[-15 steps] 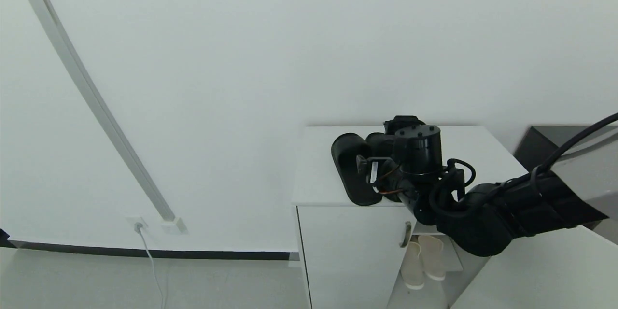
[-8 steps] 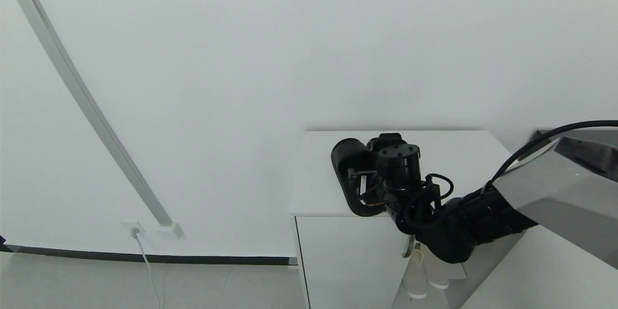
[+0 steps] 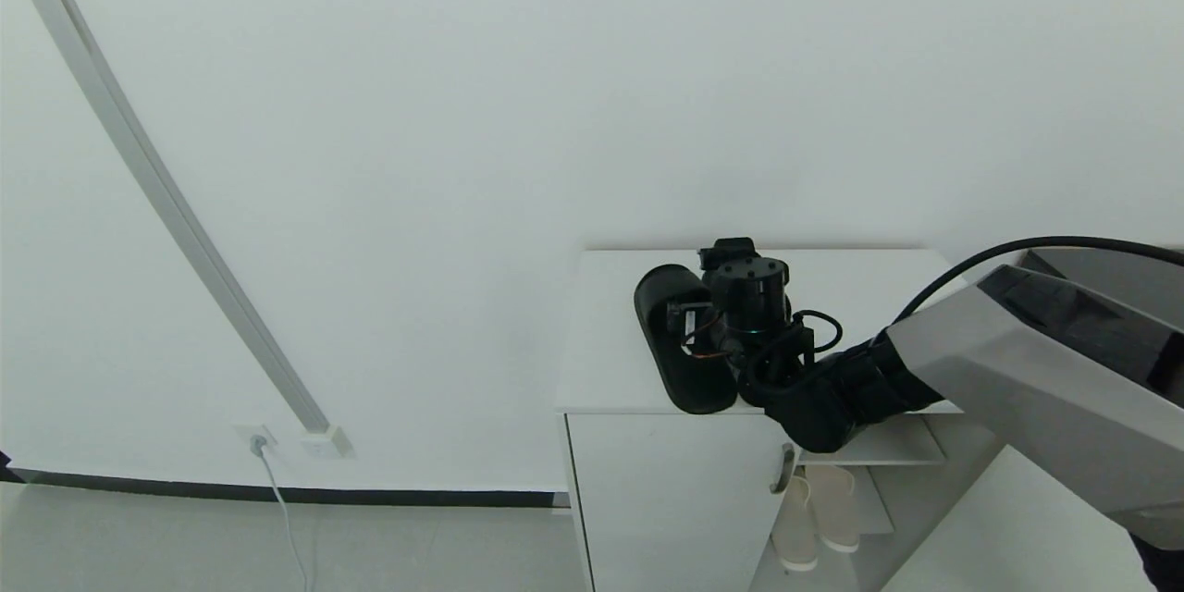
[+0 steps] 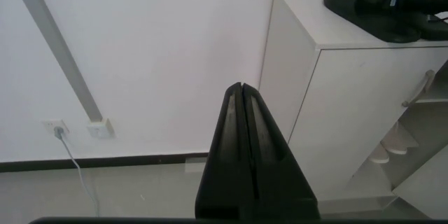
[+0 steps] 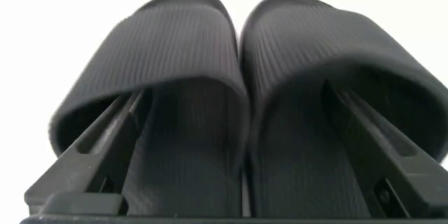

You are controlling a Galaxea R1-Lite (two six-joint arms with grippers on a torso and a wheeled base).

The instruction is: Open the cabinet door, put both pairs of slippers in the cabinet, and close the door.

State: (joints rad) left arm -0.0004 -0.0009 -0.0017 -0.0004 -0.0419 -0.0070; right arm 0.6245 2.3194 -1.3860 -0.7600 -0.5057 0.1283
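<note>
Head view, black slippers [image 3: 684, 356] on the cabinet [image 3: 601, 361] top, white slippers [image 3: 814, 509] inside it, left wrist view, your left claw [image 4: 241, 89] closed and empty, right wrist view, your right claw [image 5: 234, 96] spread wide, one finger inside each black slipper.

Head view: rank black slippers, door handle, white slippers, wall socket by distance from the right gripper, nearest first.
1. Black slippers, on the cabinet top, around the right gripper.
2. Door handle, below it.
3. White slippers, inside the cabinet.
4. Wall socket, far left.
</note>
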